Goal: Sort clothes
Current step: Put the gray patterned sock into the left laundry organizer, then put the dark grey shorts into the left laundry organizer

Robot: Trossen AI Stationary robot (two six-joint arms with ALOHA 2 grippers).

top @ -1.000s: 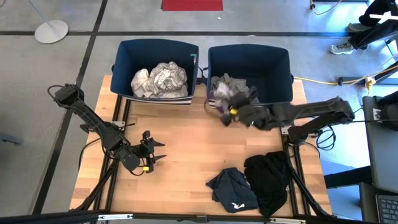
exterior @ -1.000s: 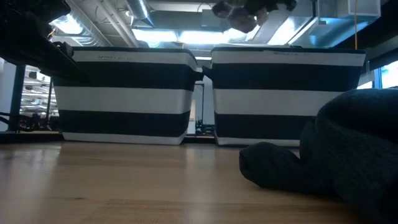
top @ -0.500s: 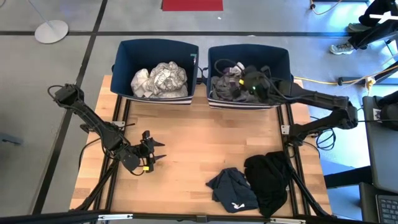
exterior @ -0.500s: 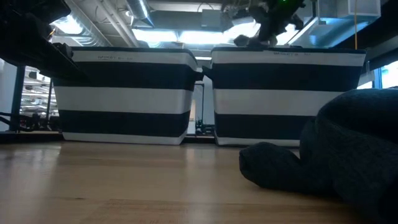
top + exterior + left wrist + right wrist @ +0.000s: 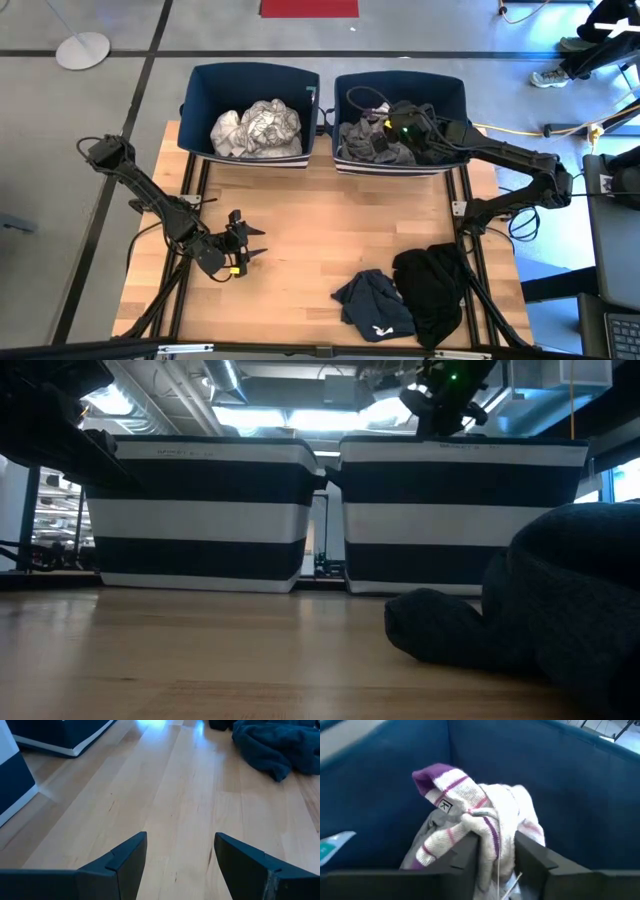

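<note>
1. Over the right-hand navy bin at the tabletop's far edge, the right gripper hangs inside the walls, its fingers pinched narrow on a white sock with purple stripes. The sock is bunched up between the fingers and droops on both sides.
2. That bin already holds a heap of grey garments. The other bin, to its left along the far edge, holds a pile of white and patterned clothes.
3. 2 pieces lie on the wooden tabletop near its front right corner: a navy garment and a black garment, just beside each other and seemingly touching.
4. I judge all of this fabric to be light, limp and not fragile. It will sag and fold wherever it is lifted, so a pinch on a raised fold near the middle of a heap looks the safest hold. The black piece looks bulkier and may trail.
5. The right arm reaches long from the tabletop's right edge, stretched toward the far edge, with its wrist dipped into the bin.
6. The left gripper waits low over the bare wood near the front left, fingers spread wide and holding nothing, pointing toward the navy garment.
</note>
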